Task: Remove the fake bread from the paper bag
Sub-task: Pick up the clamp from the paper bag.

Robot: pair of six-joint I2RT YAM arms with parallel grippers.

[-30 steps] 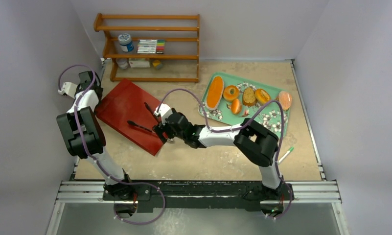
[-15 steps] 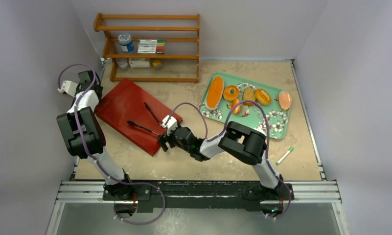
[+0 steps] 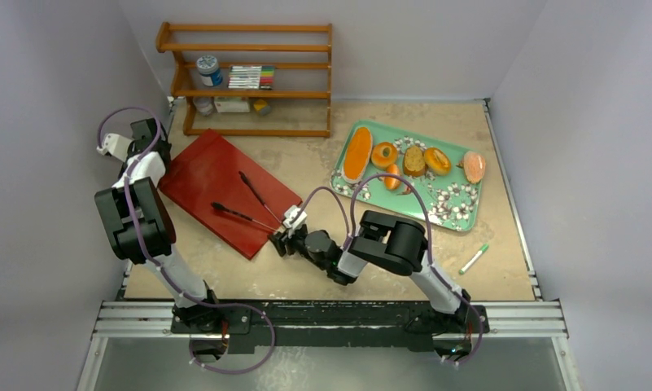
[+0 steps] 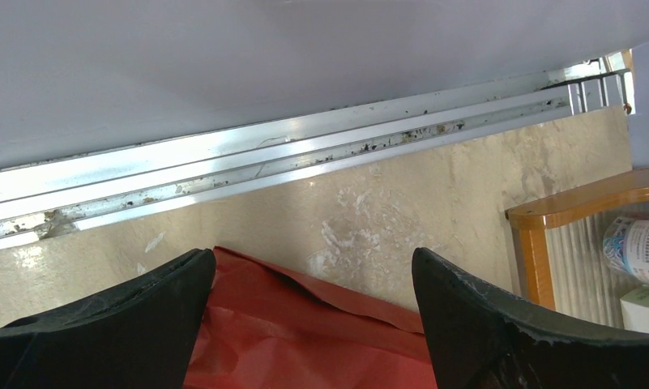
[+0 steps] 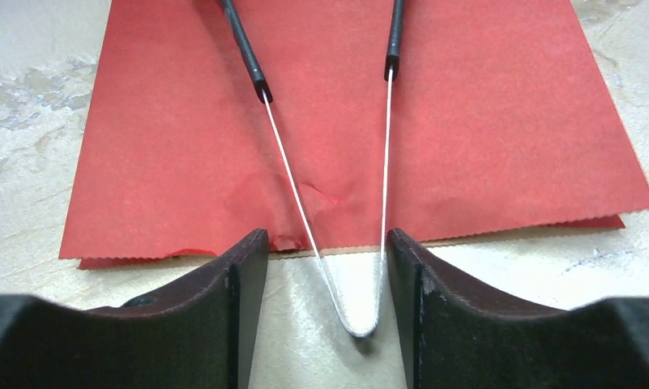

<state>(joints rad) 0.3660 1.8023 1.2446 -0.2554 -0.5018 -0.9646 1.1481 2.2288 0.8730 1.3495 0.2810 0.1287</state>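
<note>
The paper bag [image 3: 216, 183] is laid flat on the table [image 3: 306, 155] in the left centre of the top view, with its zigzag mouth turned toward the lower right. No bulge is seen in it, so it is judged to be emptied. The fake bread [image 3: 356, 155] is found on the tray [image 3: 457, 205] in the upper right of that view. A long loaf, round buns and a slice are set out there, well apart from the bag, so the task is judged to be at or near its end.

A pair of tongs [image 5: 353, 308] is laid across the bag's mouth. The black tips rest on the red paper and the white bend lies on the bare table just past the rim. The tongs are spread in a V, and nothing is pinched between the tips.

The right gripper [image 5: 327, 243] is placed low at the bottom centre of the right wrist view, with one finger on each side of the bend. A gap is seen at the left arm of the tongs. At the right arm, contact cannot be told. This placement suits a hold at the springy bend, where the tongs can be squeezed.

The left gripper [image 4: 311, 267] is held wide apart and empty over the bag's far corner, at the upper left of the top view, apparently kept clear of the work.
</note>
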